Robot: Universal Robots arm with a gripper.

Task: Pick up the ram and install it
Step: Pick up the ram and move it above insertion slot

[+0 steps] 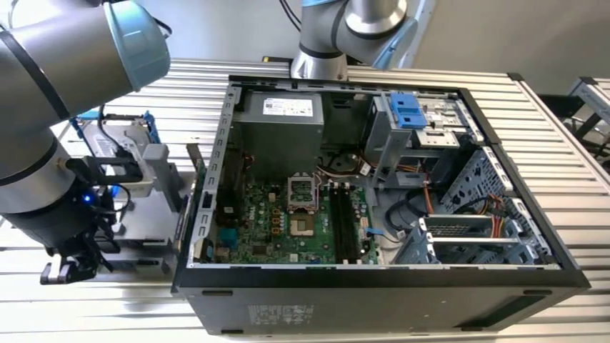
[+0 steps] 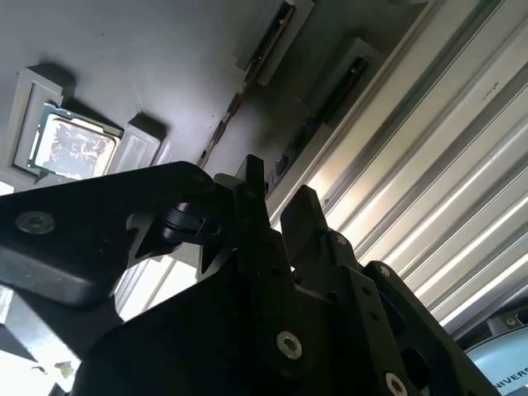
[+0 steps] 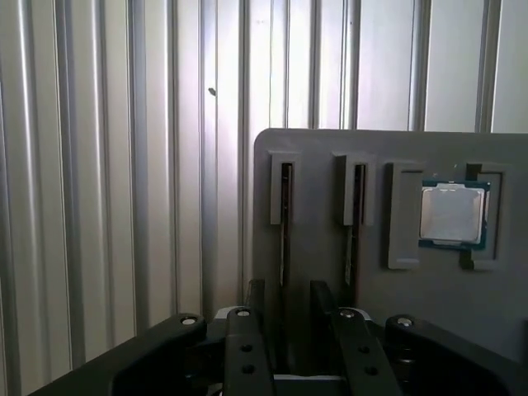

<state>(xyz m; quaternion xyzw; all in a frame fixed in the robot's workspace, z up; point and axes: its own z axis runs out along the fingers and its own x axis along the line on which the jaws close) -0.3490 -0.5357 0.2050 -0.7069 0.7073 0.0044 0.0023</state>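
Pincer [image 3: 289, 301] spread, lined up on the thin dark ram stick [image 3: 285, 216] slotted at the edge of the grey plastic holder [image 3: 322, 148], and square centring looks key to a clean pinch.

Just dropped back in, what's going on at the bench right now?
The arm's gripper is open and empty. It is lined up with the ram, which stands edgewise in a slot of the grey holder, and it is not yet gripping it. A second stick sits in the next slot, with a square chip in a recess alongside. The open computer case lies next to the holder, its motherboard exposed.
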